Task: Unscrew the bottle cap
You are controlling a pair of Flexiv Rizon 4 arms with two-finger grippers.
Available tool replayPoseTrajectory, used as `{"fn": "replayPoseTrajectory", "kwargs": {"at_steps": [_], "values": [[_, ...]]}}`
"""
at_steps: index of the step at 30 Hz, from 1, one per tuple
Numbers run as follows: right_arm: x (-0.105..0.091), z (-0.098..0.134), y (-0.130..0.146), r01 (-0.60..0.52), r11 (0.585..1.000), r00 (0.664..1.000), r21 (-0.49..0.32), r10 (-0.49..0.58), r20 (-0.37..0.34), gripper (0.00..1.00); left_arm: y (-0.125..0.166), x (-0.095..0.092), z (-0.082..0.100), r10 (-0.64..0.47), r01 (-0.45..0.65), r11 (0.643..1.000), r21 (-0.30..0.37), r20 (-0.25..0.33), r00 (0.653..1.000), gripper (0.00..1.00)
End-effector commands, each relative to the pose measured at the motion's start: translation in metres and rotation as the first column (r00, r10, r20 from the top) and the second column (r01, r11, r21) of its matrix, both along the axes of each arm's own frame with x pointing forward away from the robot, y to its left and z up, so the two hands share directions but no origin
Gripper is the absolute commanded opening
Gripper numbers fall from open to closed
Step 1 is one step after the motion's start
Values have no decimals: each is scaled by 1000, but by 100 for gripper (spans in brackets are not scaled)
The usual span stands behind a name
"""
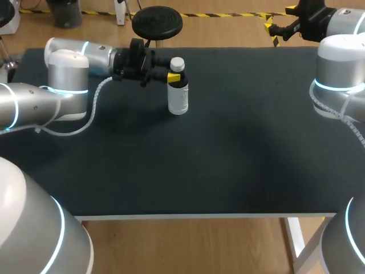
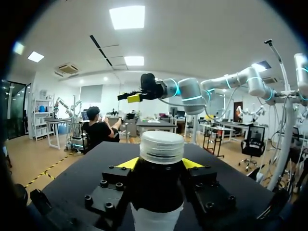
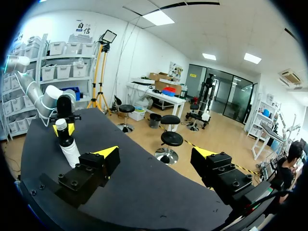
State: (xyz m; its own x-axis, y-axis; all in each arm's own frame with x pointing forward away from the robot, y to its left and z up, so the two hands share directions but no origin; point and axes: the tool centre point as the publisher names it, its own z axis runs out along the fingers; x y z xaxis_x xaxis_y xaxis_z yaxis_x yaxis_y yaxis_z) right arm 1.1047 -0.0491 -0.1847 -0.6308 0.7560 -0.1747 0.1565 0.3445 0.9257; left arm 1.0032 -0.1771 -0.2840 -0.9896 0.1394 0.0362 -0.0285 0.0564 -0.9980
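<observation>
Firstly, from the head view, the bottle [image 1: 178,98] stands upright on the bench [image 1: 228,142], and the left end effector [image 1: 174,76] comes to it from the side at the level of the neck, just under the white cap [image 1: 177,63]. I think the grip is so high on purpose: the body will be kept from turning and the cap is left free from above. The right end effector [image 1: 272,31] hangs well apart from the bottle, past the far edge of the bench, and carries nothing. Next, in the left wrist view, the dark upper part of the bottle [image 2: 156,187] sits between the two fingers of the left end effector [image 2: 160,166]. Both fingers seem to be closing on it, one from each side, so this end effector is not yet closed on the bottle, and the cap [image 2: 161,145] rises just above the yellow tips. The right end effector [image 2: 131,97] is seen far ahead of it, in the air. Finally, in the right wrist view, the right end effector [image 3: 156,154] has its fingers spread wide with nothing between them, probably ready to take the cap. The bottle [image 3: 67,144] is well ahead of it and to one side, with the left end effector [image 3: 63,130] around its neck. By count: one bottle, one cap, one bench, two end effectors, and two yellow-tipped fingers on each. The cap is not yet removed.
</observation>
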Motion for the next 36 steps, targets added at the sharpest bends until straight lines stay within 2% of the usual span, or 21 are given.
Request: {"fn": "replayPoseTrajectory", "kwargs": {"at_steps": [1, 2, 3, 4, 14, 36], "values": [[0, 0, 0, -1, 1000, 1000, 1, 1, 0, 100, 0, 4, -1, -7, 7, 1000, -1, 0, 1000, 18], [0, 0, 0, -1, 1000, 1000, 1, 1, 0, 100, 0, 4, -1, -7, 7, 1000, -1, 1, 1000, 16], [0, 0, 0, -1, 1000, 1000, 1, 1, 0, 100, 0, 5, -1, -7, 7, 1000, -2, 2, 1000, 5], [0, 0, 0, -1, 1000, 1000, 1, 1, 0, 100, 0, 5, 0, -6, 6, 1000, -3, 2, 1000, 0], [0, 0, 0, -1, 1000, 1000, 1, 1, 0, 100, 3, 13, 2, -1, 1, 1000, -6, 21, 1000, 0], [0, 0, 0, -1, 1000, 1000, 1, 1, 0, 100, 3, 14, -6, 5, -5, 1000, -3, -7, 1000, 0]]}}
